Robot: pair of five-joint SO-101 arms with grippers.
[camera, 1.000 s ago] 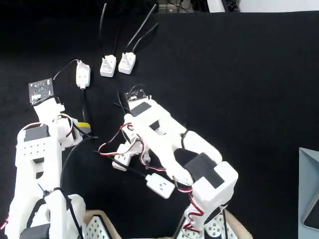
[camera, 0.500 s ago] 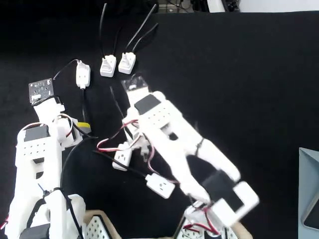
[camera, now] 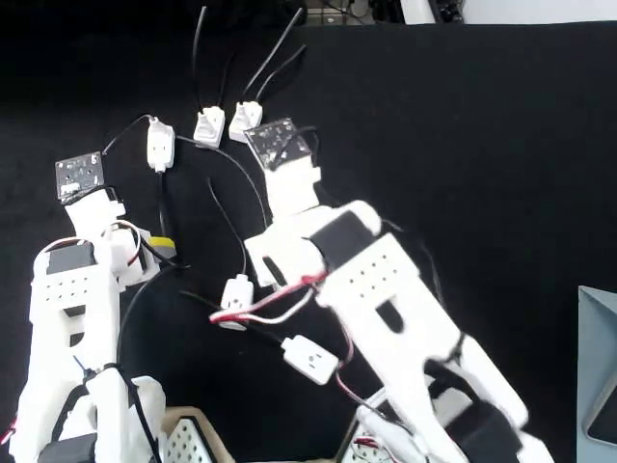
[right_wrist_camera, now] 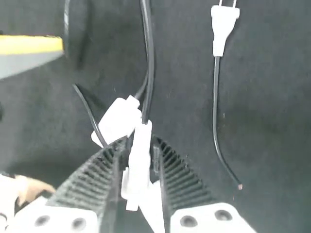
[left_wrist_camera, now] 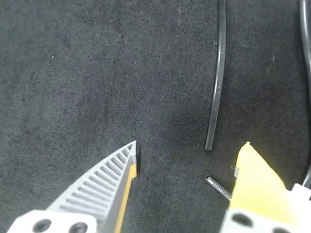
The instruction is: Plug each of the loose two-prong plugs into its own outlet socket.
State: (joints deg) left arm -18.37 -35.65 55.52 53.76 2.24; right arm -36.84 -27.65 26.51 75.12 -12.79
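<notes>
right gripper (right_wrist_camera: 139, 141) clamped on a two-prong plug (right_wrist_camera: 137, 167), left gripper (left_wrist_camera: 191, 143) gaping empty; next, carry it squarely to an outlet socket (camera: 310, 358).

A black cloth (camera: 501, 145) spreads across the whole surface; a grey-blue container (camera: 598, 357) sits at the right edge.

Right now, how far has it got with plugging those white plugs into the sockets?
Done: two plugs seated in outlets at the back; the outlet socket on the mat lies with nothing in it. In hand: the right claw is shut on one white plug, cable trailing. Still to do: seating it, then the others, like the loose plug farther off. The left claw is open, holding nothing.
</notes>
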